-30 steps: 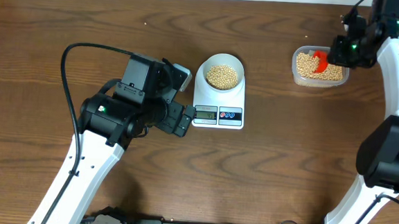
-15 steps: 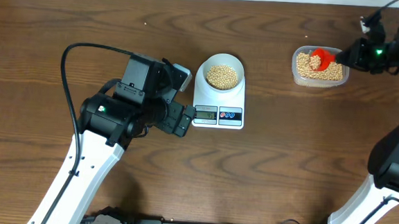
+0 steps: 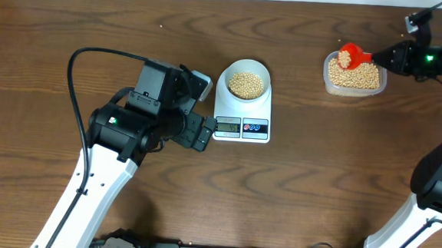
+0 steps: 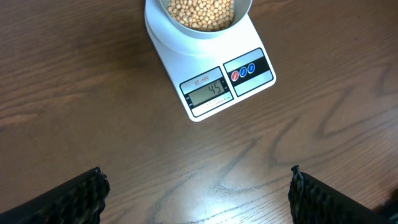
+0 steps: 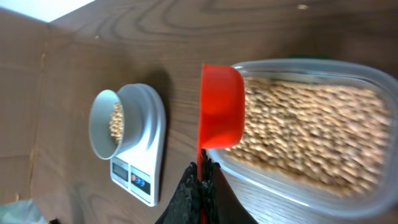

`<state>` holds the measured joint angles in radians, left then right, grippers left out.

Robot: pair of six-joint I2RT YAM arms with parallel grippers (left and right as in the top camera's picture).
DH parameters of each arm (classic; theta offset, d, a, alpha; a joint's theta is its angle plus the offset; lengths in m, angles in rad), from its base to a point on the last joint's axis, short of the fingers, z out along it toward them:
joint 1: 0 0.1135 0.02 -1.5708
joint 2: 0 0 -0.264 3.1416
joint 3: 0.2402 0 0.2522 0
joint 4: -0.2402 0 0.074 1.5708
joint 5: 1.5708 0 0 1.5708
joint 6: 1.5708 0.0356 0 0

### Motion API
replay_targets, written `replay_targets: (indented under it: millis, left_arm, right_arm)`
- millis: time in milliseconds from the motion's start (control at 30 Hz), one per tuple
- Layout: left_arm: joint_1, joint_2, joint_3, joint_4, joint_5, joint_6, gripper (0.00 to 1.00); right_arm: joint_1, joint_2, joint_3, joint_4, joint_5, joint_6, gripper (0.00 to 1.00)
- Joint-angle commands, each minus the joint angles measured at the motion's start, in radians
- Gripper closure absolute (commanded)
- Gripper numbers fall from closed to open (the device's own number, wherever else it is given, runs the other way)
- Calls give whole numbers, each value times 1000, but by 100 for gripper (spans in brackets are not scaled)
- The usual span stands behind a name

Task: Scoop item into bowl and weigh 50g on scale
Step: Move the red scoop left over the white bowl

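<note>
The white scale point(image 3: 242, 125) stands mid-table with the pale bowl point(image 3: 247, 66) on it, part full of tan beans point(image 3: 246, 83). Its display point(image 4: 208, 90) reads 45. My left gripper point(image 3: 203, 132) rests just left of the scale's front, open, with nothing between its fingers point(image 4: 81, 196). My right gripper point(image 3: 384, 55) is shut on the handle of a red scoop point(image 3: 351, 55). The scoop hangs over the far-left rim of the clear tub point(image 3: 352, 86) of beans and carries a few beans. From the right wrist, the scoop point(image 5: 222, 115) stands beside the tub point(image 5: 348, 186).
The table's back edge runs just behind the tub. The left arm's black cable point(image 3: 79, 61) loops over the table's left part. The right arm's white link point(image 3: 433, 183) stands along the right edge.
My right gripper has lifted the scoop out of the beans toward the tub's far-left rim. The left arm, scale and bowl have not moved.
</note>
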<state>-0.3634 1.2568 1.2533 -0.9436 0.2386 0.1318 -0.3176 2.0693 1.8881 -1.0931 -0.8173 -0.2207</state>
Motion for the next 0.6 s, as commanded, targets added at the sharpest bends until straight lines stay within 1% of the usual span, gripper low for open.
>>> replay_targets:
  millis: [0,167,367,567]
  left_arm:
    - [4,6,-1,-6,12,10,5]
    - [4,6,-1,-6,12,10,5]
    - [4,6,-1,-6,12,10,5]
    - [4,6,-1,-6,12,10,5]
  right_arm:
    - [49,1,25,5,-66,-24,99]
    - [133,0,56,19,-95,-24,99]
    - [238,0,95,64,-189,-24,99]
    - [311,0,97,59,-200,-45,99]
